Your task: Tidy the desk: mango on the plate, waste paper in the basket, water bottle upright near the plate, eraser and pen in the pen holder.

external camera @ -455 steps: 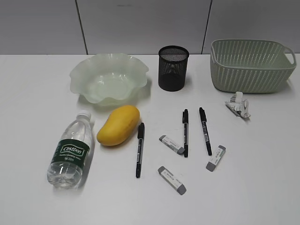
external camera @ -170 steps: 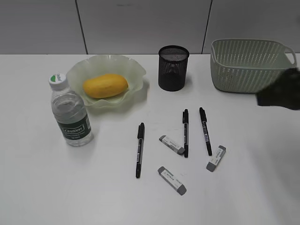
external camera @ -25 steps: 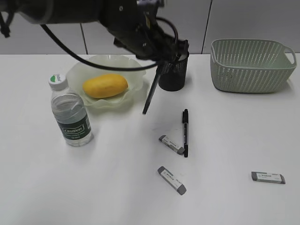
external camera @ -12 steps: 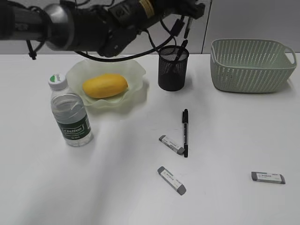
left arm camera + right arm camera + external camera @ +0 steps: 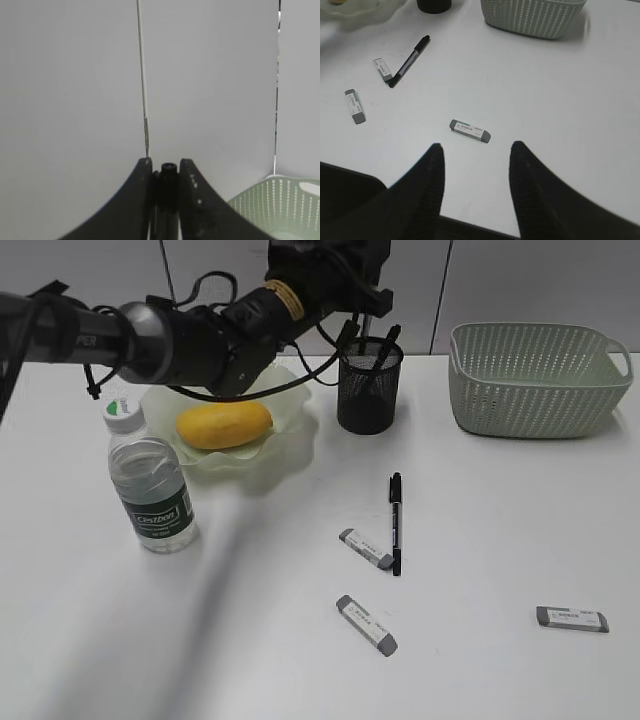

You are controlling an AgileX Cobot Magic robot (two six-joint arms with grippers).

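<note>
My left gripper (image 5: 370, 302) is just above the black pen holder (image 5: 369, 390) and is shut on a black pen (image 5: 169, 172), as the left wrist view (image 5: 165, 162) shows. One pen end sticks out of the holder. The mango (image 5: 224, 424) lies on the plate (image 5: 296, 390). The water bottle (image 5: 150, 490) stands upright left of the plate. One pen (image 5: 395, 522) and three erasers (image 5: 365, 548) (image 5: 366, 624) (image 5: 571, 619) lie on the desk (image 5: 500, 520). My right gripper (image 5: 475, 150) is open above the desk, near an eraser (image 5: 470, 130). The waste paper is hidden.
The basket (image 5: 535, 375) stands at the back right; it also shows in the right wrist view (image 5: 530, 17). My left arm stretches over the plate from the left. The right wrist view also shows the loose pen (image 5: 410, 61) and two more erasers (image 5: 382, 69) (image 5: 356, 106).
My left gripper carried the pen from beside the plate up over the pen holder and then shifted left and down to just above its mouth. The mango is now on the plate, the water bottle upright, another pen in the holder, one eraser further right, and the waste paper out of view.
</note>
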